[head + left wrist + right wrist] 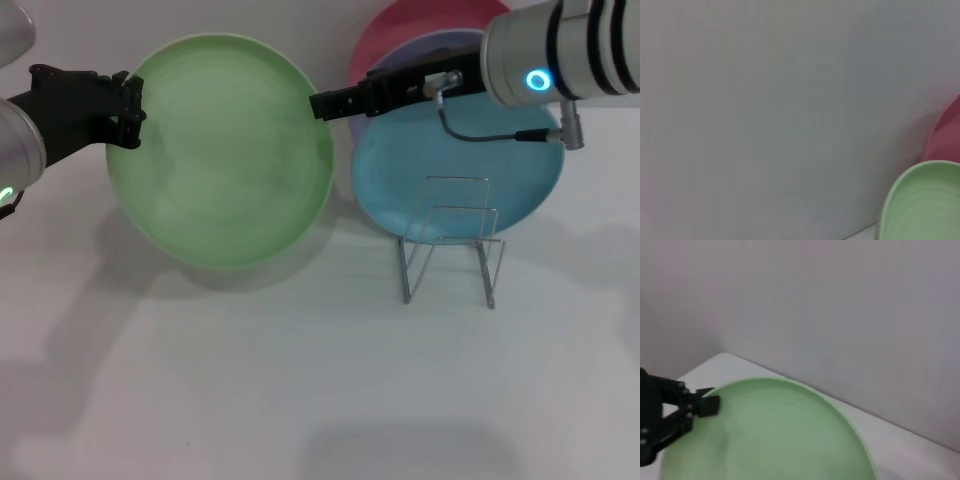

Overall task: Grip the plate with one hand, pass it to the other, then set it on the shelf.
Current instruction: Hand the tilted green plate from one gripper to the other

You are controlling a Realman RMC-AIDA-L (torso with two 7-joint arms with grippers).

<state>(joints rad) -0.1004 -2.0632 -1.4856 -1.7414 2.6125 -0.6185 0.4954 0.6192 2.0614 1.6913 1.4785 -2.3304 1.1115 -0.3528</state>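
Nearest you in the head view lies bare white tabletop [300,400], so start from the left hand [128,105]: its black fingers are closed on the left rim of the plate [225,150], and the right wrist view shows one finger pad lying over that rim, so I judge this hand to be carrying the weight. You hold the light green plate lifted and tilted, its shadow falling on the tabletop beneath, which keeps its opposite edge out in the open for the other arm. The right hand [325,103] reaches in from the right and its tip meets the plate's right rim; whether those fingers are apart or already pinched on the edge I cannot tell, so treat the handover as not yet settled and keep the left grip firm until you see it close. Farther right, the sky-blue plate [520,180] leans back with a purple plate [440,45] and a pink plate [420,20] partly behind it, directly under the right forearm. The shelf [452,240], a thin wire rack, stands just in front of the blue plate and well apart from the green one. Your open room is the bare stretch in front of the shelf; coming in from there looks safer than sweeping across those plates, and the narrow wires could tip if the rim lands off centre
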